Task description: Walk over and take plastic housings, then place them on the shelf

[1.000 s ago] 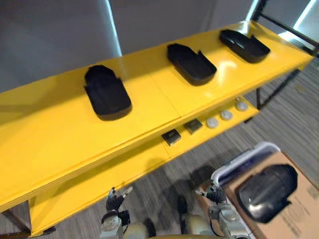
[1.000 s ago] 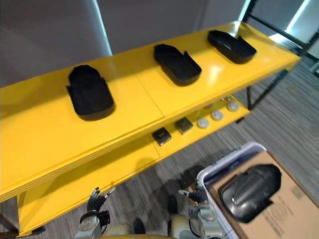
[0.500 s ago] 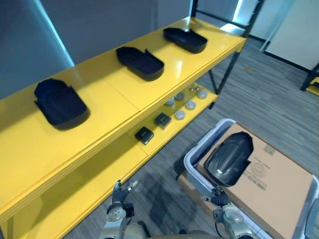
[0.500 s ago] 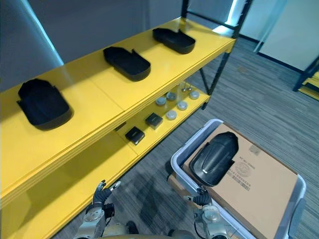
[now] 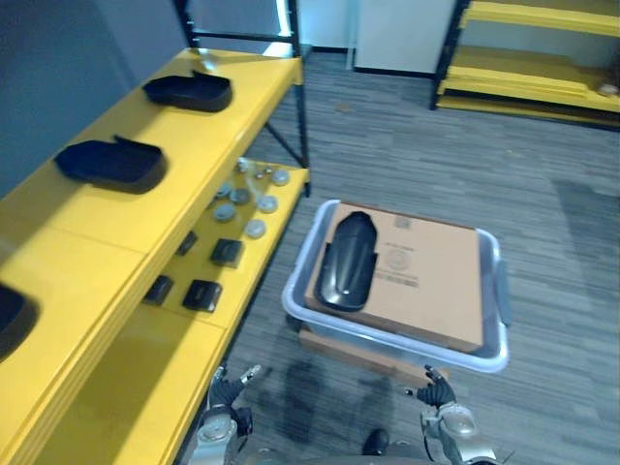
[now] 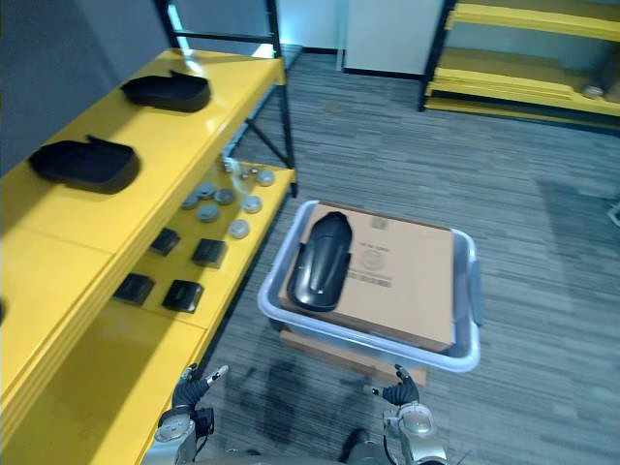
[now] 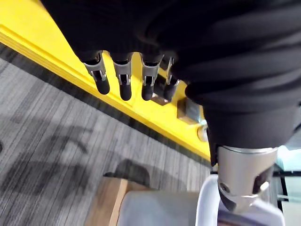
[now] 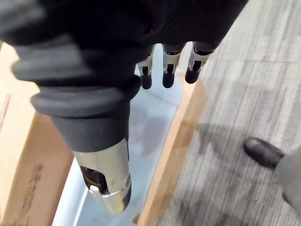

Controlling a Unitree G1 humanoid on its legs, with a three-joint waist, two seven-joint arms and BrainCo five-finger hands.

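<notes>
- Right now both arms hang low. My left robot hand [image 5: 226, 392] has its fingers straight and slack and holds nothing. It is just beside the front edge of the yellow shelf [image 5: 92, 218].
- My right robot hand [image 5: 436, 393] is equally loose and empty. Its fingers point down by the near rim of a pale bin [image 5: 387, 341], which sits on a wooden board [image 8: 171, 155].
- Ahead of the right robot hand, inside the bin, lies a cardboard box [image 5: 431, 276]. One black plastic housing [image 5: 346, 261] rests on top of the box, on the side nearer my left robot hand.
- Well ahead of the left robot hand, two black housings [image 5: 111, 163] [image 5: 189, 91] sit apart on the shelf's top board. A third housing [image 5: 10, 320] shows partly, closer to that hand.
- On the lower board, between the left robot hand and those housings, lie small black blocks [image 5: 202, 294] and grey discs [image 5: 255, 229].
</notes>
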